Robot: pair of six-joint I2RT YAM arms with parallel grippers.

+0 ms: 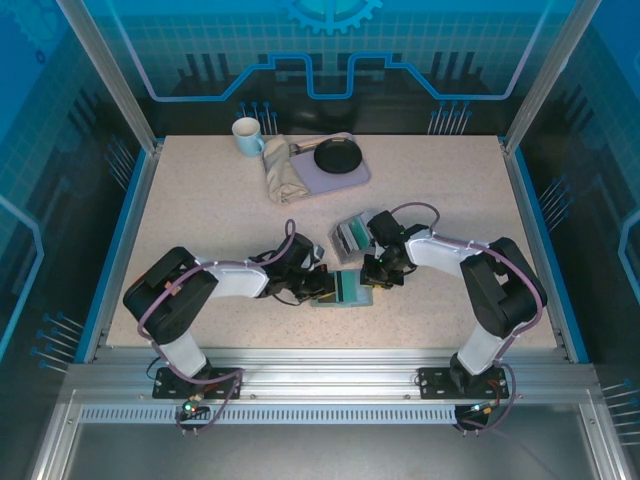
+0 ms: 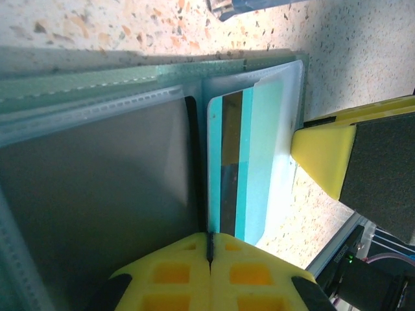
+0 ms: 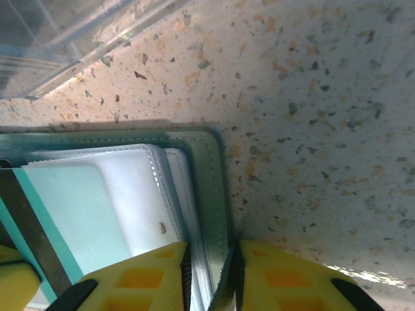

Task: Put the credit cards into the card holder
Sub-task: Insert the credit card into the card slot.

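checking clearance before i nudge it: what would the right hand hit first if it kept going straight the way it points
The grey-green bifold card holder: its edge already sits between the fingers of the right hand. Past its rounded corner lies bare speckled tabletop, though depth is unclear.

The speckled beige stone-look surface (image 3: 311, 97) is matt and grained. The grey-green bifold card holder (image 3: 209, 168) looks like smooth leatherette with glossy clear plastic sleeves (image 2: 97, 111). The teal plastic card (image 2: 259, 162) shines; the yellow fingers (image 2: 259, 275) are matt.
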